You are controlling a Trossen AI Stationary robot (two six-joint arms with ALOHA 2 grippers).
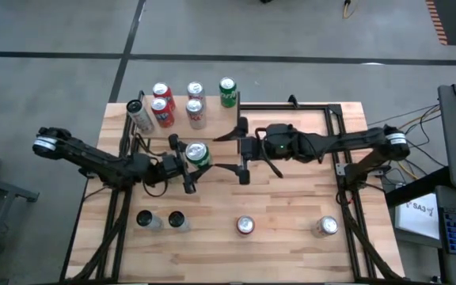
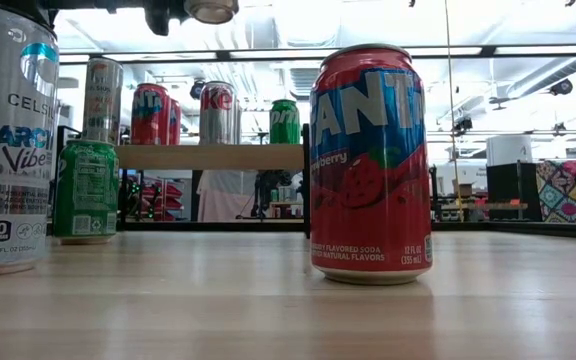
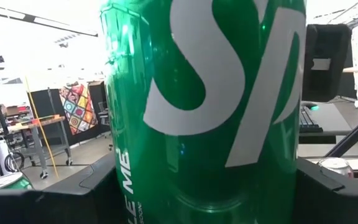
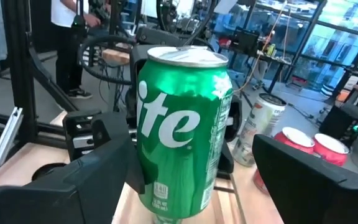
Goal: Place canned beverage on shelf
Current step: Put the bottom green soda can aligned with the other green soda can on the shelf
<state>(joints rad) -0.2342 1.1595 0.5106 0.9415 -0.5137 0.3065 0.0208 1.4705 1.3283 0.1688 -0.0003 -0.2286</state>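
The green Sprite can (image 1: 197, 153) is held upright in the air above the table (image 1: 291, 245), long axis vertical, silver top facing up. The left gripper (image 1: 193, 164) is gripping it, jaws closed on its sides; in the left wrist view the white letters "SP" are filling the picture. The right gripper (image 1: 241, 150) is sitting just right of the can with its jaws spread open and apart from it; its camera is reading "ite" on the label.

On the shelf (image 1: 212, 119) at the far left, a green Sprite can (image 1: 227, 92), two red Fanta cans (image 1: 163, 104), two silver Diet Coke cans (image 1: 195, 103) and a tall slim can (image 1: 140, 116) are standing.

Near the table's front edge, a red Fanta can (image 2: 370, 165) is showing "strawberry flavored soda", and a white Celsius can (image 2: 10, 135) is reading "Arctic Vibe".
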